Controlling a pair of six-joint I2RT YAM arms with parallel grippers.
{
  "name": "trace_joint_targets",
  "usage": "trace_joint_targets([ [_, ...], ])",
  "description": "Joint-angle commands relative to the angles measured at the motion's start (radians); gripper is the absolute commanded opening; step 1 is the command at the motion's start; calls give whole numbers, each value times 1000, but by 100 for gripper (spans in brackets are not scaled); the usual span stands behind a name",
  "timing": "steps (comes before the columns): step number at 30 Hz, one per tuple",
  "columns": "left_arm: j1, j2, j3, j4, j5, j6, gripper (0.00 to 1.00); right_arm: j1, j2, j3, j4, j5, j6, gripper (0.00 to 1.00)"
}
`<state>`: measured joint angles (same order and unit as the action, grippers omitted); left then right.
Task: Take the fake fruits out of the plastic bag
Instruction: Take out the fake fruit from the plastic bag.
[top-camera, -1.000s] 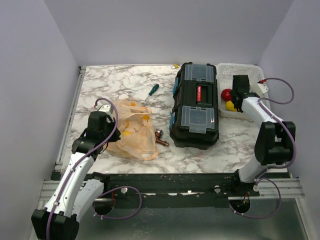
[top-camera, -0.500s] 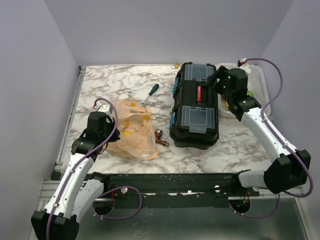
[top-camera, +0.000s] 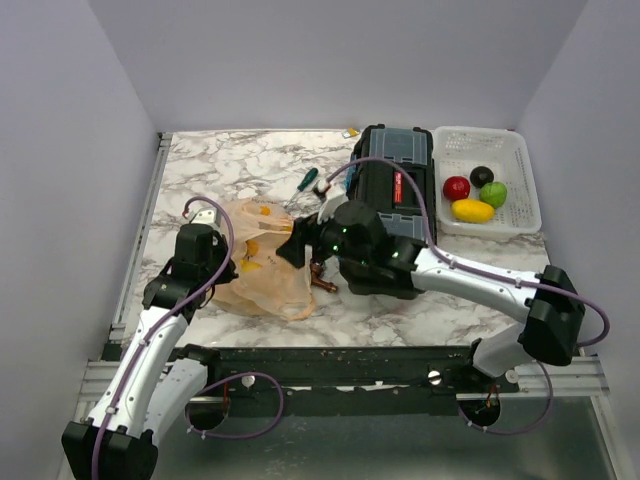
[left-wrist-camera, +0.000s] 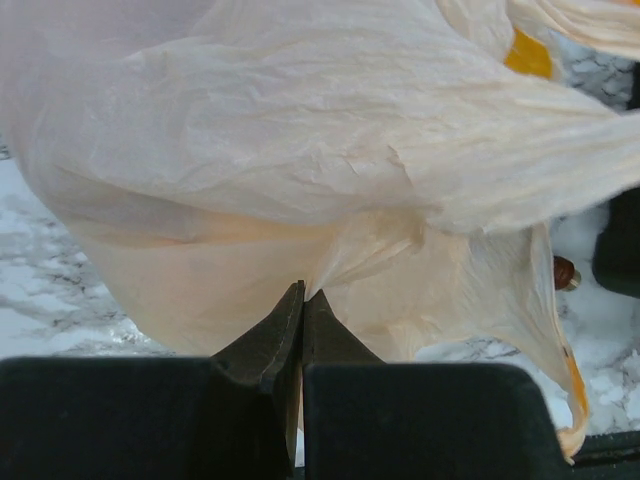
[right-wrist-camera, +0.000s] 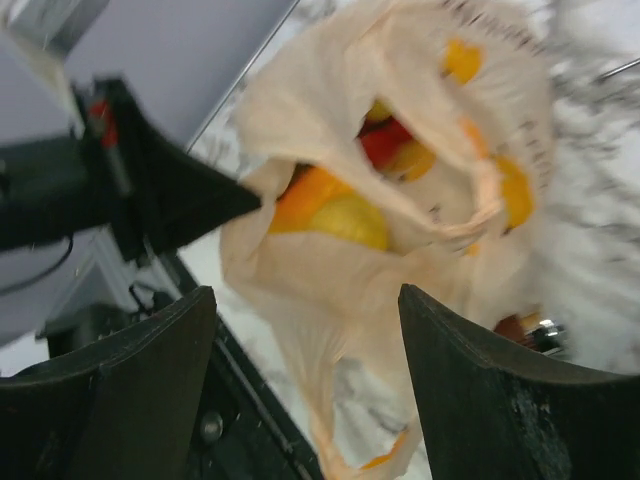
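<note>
On the marble table (top-camera: 230, 165), at eight o'clock, lies the crinkly peach-orange plastic bag (top-camera: 262, 262), its film pinched tight by the left gripper (left-wrist-camera: 302, 296). The right gripper (right-wrist-camera: 305, 300) gapes wide at its mouth, where glossy orange, yellow and red plastic fruits (right-wrist-camera: 340, 205) show inside.

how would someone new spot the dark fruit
Find the black toolbox; the white basket sits just right of it, at the far right. Inside, the dark ball lies farthest back, the only near-black fruit beside the red ball, green ball and yellow oval.
</note>
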<state>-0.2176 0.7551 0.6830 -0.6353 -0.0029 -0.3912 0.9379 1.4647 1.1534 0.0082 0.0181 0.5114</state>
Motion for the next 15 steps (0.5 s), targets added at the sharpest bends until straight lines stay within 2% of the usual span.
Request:
trace_joint_targets([
  [1, 3, 21, 31, -67, -193, -81, 0, 119, 35, -44, 77, -50, -31, 75],
  [4, 3, 45, 46, -104, -287, -128, 0, 161, 119, -24, 81, -88, -49, 73],
  [7, 3, 44, 51, -122, -325, -147, 0, 176, 212, 19, 102, -36, -70, 72],
  [10, 3, 24, 41, -113, -333, -153, 0, 176, 300, 62, 130, 18, -84, 59],
  [15, 2, 29, 33, -105, -339, -161, 0, 175, 432, 121, 204, 47, -86, 56],
])
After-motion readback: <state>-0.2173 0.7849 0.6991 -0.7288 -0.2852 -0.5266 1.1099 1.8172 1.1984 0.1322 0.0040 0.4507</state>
